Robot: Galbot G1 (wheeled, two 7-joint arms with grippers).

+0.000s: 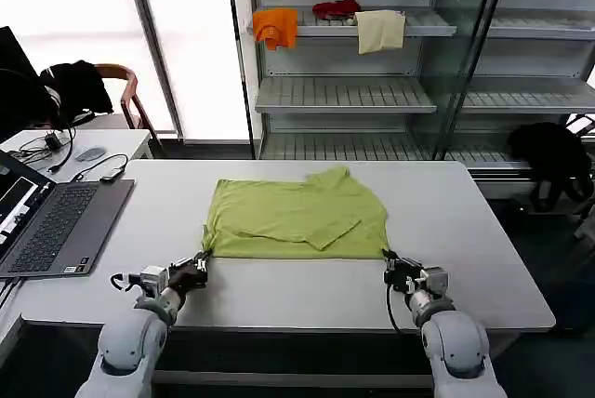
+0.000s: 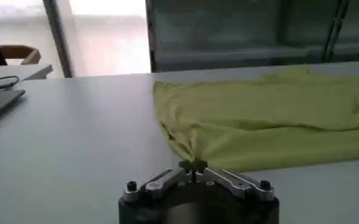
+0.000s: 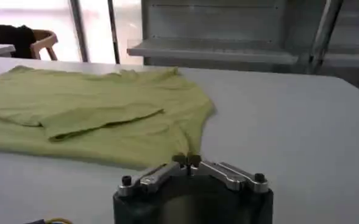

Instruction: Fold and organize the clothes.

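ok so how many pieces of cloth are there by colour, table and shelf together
lime-green: 1, the T-shirt on the table, its near corners pinched by the left gripper and right gripper
orange: 1, the orange cloth on the shelf
red: 1, the red cloth
cream: 1, the cream cloth
blue: 1, the blue cloth at the top of the shelf
total: 5

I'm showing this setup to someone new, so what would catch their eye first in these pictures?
The lime-green T-shirt lies partly folded in the middle of the white table. At its near edge, the left gripper is shut on the shirt's near left corner and the right gripper on its near right corner. A laptop sits open at the table's left, and orange, red and cream cloths hang on the shelf behind.
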